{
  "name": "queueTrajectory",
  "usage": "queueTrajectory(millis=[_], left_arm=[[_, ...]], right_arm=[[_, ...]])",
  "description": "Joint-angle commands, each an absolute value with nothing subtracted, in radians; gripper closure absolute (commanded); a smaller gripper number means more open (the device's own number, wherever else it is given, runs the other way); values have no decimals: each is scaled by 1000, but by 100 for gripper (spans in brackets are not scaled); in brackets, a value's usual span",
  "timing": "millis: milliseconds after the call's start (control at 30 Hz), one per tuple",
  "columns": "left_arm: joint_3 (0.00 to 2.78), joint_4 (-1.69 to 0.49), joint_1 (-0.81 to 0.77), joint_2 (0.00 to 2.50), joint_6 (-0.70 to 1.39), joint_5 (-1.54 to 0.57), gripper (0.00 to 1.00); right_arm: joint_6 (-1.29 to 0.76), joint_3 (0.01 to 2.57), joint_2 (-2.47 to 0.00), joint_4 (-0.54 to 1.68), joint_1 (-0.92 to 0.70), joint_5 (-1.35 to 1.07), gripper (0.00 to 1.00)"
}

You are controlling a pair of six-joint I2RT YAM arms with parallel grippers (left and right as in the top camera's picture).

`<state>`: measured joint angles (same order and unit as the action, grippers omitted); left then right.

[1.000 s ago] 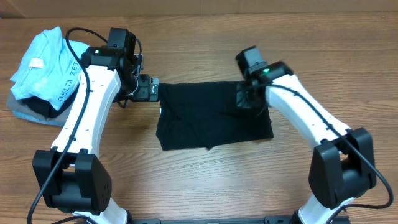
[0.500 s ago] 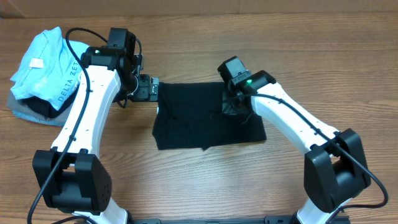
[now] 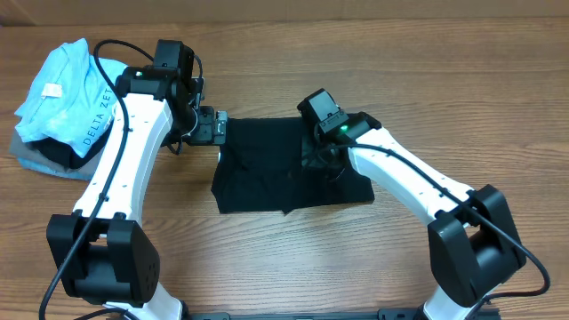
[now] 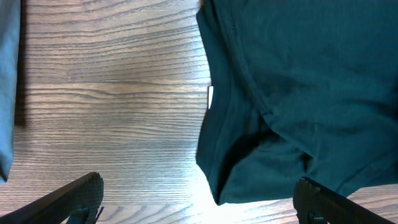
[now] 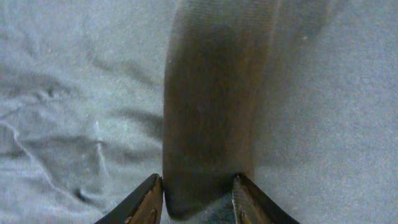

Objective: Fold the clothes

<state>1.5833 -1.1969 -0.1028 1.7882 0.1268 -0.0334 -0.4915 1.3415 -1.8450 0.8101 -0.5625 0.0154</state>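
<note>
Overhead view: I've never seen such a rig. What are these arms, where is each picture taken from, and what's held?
Two robot arms with two-finger grippers work at a table. One camera looks down from above; one rides on each wrist, seeing its own fingers. A black shirt lies in the middle, a blue shirt over a grey garment to one side. The left gripper is open and empty. A fold of it stands between the fingers of the right gripper; whether gripped, I cannot tell.

One black T-shirt [image 3: 258, 173], one light blue shirt [image 3: 62, 80], one grey folded garment [image 3: 28, 158], two robot arms [image 3: 124, 151] [image 3: 404, 173].
</note>
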Motion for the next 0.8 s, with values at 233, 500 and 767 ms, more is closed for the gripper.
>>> queueTrajectory(millis=[233, 500, 767], left_arm=[[1601, -1196, -99, 1792, 112, -41, 0], [1601, -1196, -99, 1792, 112, -41, 0], [1601, -1196, -99, 1792, 112, -41, 0]], right_arm=[[-390, 1337, -1659, 885, -467, -20, 61], [-579, 1234, -1749, 920, -427, -175, 96], [-624, 1098, -1811, 522, -511, -537, 96]])
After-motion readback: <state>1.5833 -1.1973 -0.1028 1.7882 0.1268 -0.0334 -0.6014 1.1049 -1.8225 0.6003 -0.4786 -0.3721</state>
